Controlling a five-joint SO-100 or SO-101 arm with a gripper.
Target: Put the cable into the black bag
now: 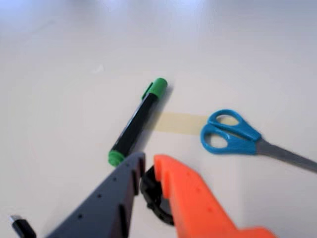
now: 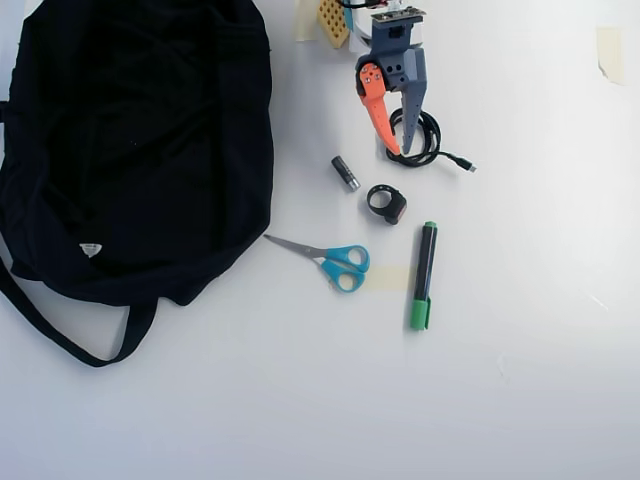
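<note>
The black cable (image 2: 436,138) lies coiled on the white table at the top centre of the overhead view, its plug end pointing right. In the wrist view only that plug (image 1: 21,227) shows at the bottom left. My gripper (image 2: 402,151) hovers over the coil's left part, with the grey jaw across it. It also shows in the wrist view (image 1: 148,161). The jaws stand almost together with a thin gap at the tips and nothing between them. The black bag (image 2: 140,140) lies crumpled at the left, out of the wrist view.
A small black wristwatch (image 2: 387,203) lies just beyond the fingertips and shows through the jaw gap (image 1: 148,191). A battery (image 2: 345,172), blue scissors (image 2: 340,262) (image 1: 230,134) and a green-capped marker (image 2: 423,275) (image 1: 138,121) lie between cable and front edge.
</note>
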